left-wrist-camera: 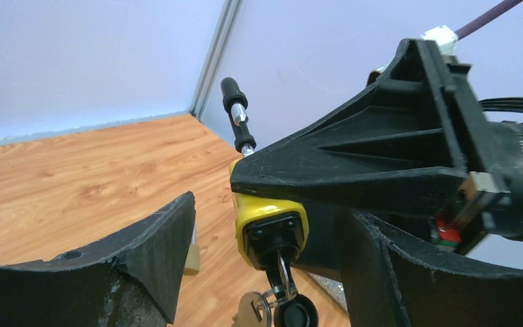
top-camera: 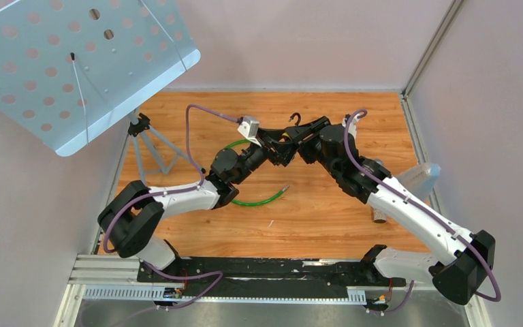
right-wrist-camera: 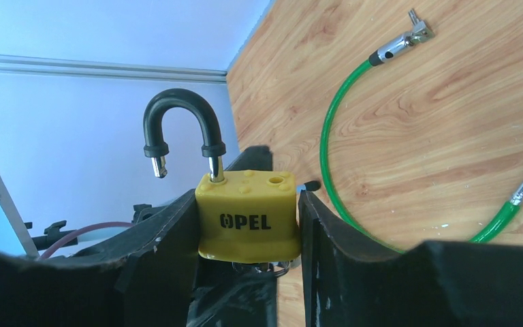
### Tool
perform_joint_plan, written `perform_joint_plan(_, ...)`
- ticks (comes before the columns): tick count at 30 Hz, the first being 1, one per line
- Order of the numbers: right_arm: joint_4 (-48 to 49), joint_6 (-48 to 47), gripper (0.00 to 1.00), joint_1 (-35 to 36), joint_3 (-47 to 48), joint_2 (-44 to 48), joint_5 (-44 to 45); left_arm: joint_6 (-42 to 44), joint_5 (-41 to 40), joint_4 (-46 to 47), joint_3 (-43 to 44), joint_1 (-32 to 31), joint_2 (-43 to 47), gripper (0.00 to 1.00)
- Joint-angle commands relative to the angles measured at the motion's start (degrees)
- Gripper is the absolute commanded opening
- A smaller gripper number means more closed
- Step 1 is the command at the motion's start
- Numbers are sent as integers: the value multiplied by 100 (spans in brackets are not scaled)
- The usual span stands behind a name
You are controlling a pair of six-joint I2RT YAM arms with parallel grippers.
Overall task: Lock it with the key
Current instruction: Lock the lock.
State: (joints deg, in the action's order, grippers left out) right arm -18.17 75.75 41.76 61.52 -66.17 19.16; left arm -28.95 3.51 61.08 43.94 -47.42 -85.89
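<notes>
Right wrist view: my right tool (right-wrist-camera: 247, 201) is clamped on the flat sides of the yellow block-shaped metal padlock (right-wrist-camera: 248, 221), holding it upright in the air above the middle of the wooden desk (right-wrist-camera: 449, 102), toward its far side. The padlock's black-sleeved steel shackle (right-wrist-camera: 180, 126) is raised and swung to the left, so its free leg hangs outside the body, well away from its hole. A green plastic-coated cable (right-wrist-camera: 327, 136) lies loose on the desk below and to the right, apart from the padlock. In the left wrist view my left tool (left-wrist-camera: 265, 231) stands released, with its fingers spread to either side under the padlock and touching nothing. The small silver key (left-wrist-camera: 284, 269) sits in the keyhole at the bottom, with a round black head (left-wrist-camera: 296, 315) and a brass spare key (left-wrist-camera: 248, 310) dangling on the ring just beside it. I see three risks. If I pinch here, I could catch the ring or the spare instead of the key's head, and a turn would then only jangle them. A hard twist could also spin the padlock between my right fingers, since only two smooth faces are held. And with the shackle turned away, turning the key would lock nothing until that free leg is brought over its hole and pressed in.
</notes>
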Motion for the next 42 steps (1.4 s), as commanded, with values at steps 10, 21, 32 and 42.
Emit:
perform_joint_plan(10, 411, 403, 36, -3, -58, 285, -76, 603, -1869, 1591, 107, -640, -598, 54)
perform_joint_plan(21, 411, 529, 36, -23, -106, 299, -7, 504, -1908, 1896, -94, -678, -672, 43)
perform_joint_plan(32, 201, 252, 83, -327, -171, 229, -168, 372, -1844, 1350, -195, -666, -462, 0)
perform_joint_plan(42, 725, -2101, 84, -1761, -664, 1228, -1618, -387, 1065, -139, -353, 528, 550, 0)
